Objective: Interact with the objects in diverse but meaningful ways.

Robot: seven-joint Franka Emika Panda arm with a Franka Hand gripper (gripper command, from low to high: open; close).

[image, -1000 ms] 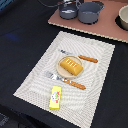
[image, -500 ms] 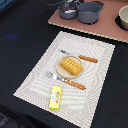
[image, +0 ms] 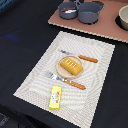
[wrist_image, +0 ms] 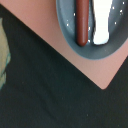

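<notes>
Surface: a dark counter is covered by a pale woven placemat.
Near: a yellow flat packet is laid at the mat's front edge.
Middle: an orange-yellow ridged bread block is set on a small plate, between two orange-handled utensils.
Far: a grey-blue two-handled pot stands on a pinkish board; a brown sausage-like stick and a white-and-blue piece are laid side by side inside.
Step advice: the stick already lies in the pot and needs no gripping.
Pincer: not seen in either view; it is open and holds nothing.
</notes>
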